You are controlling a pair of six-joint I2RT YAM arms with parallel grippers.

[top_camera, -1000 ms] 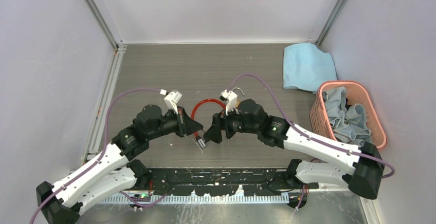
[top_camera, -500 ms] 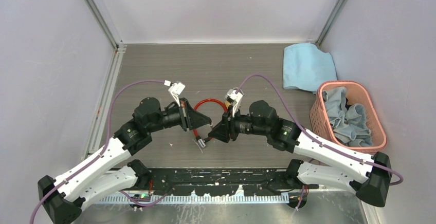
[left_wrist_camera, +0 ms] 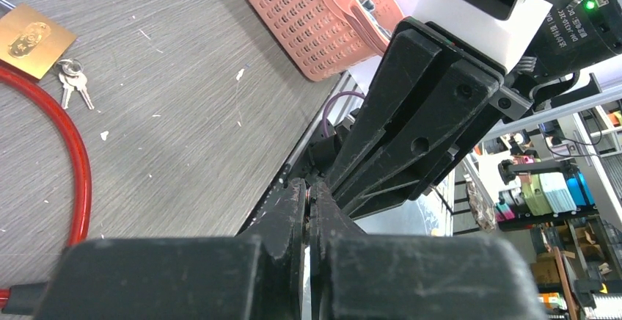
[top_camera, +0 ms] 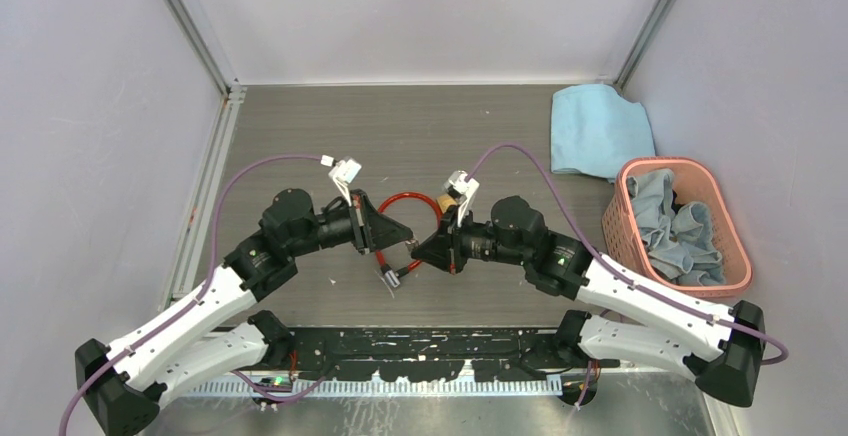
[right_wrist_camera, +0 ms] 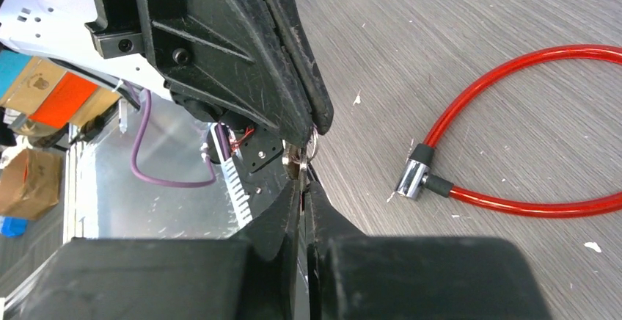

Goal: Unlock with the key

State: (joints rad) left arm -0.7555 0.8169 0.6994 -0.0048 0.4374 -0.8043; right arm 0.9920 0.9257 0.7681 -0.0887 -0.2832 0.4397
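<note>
Closing in over the last second, my right end effector has drawn its fingers from wide apart to nearly together, and that arm has risen a little higher above the desk. My left end effector has edged a little away from the bases and is clenched tight. The two meet tip to tip above the desk. Between them sits the key, a small silvery piece on a ring. The ring hangs at my left tip and the metal part is nipped in my right fingers. Below lies the red cable lock, with its metal end flat on the desk near the tips. A brass padlock rests farther off, with a loose bunch of keys just beside it.
</note>
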